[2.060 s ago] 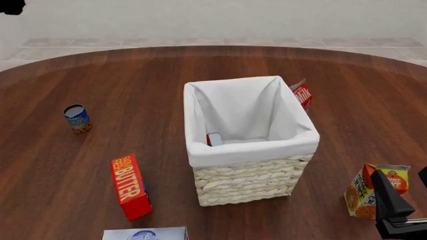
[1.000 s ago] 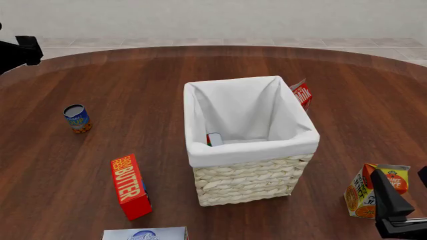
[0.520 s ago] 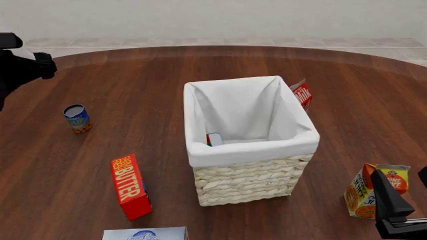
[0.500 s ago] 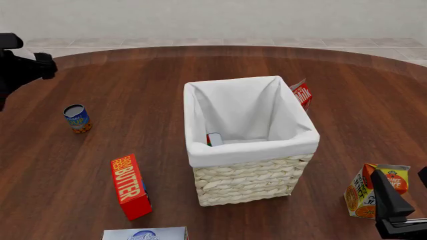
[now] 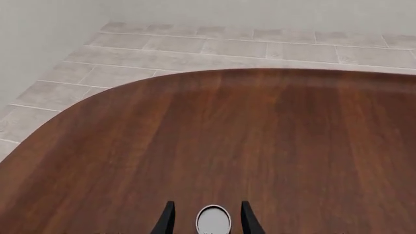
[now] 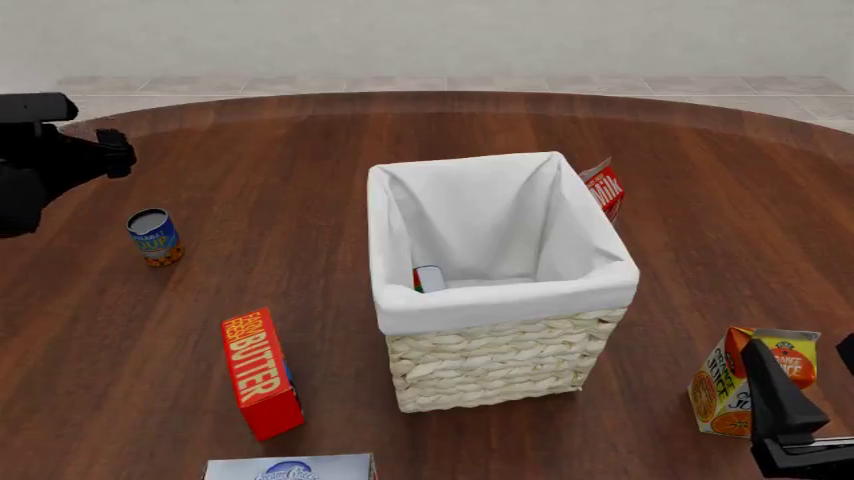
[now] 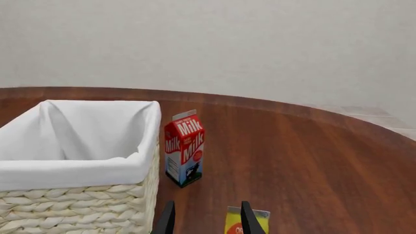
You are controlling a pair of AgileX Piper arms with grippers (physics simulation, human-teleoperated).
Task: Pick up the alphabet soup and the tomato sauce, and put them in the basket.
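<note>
The alphabet soup (image 5: 213, 222) stood on the table (image 5: 260, 146) below the open left gripper (image 5: 206, 220), untouched; the right gripper (image 7: 206, 220) was open too.

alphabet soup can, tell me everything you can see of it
The alphabet soup is a small cylindrical can with a blue upper label, an orange lower band and a grey metal top. It stands upright and alone on the wooden table, left of the basket and beyond the butter box, touching nothing else. In the left wrist view its round top shows between the open fingers of the left claw, which hovers above without gripping it.
</note>
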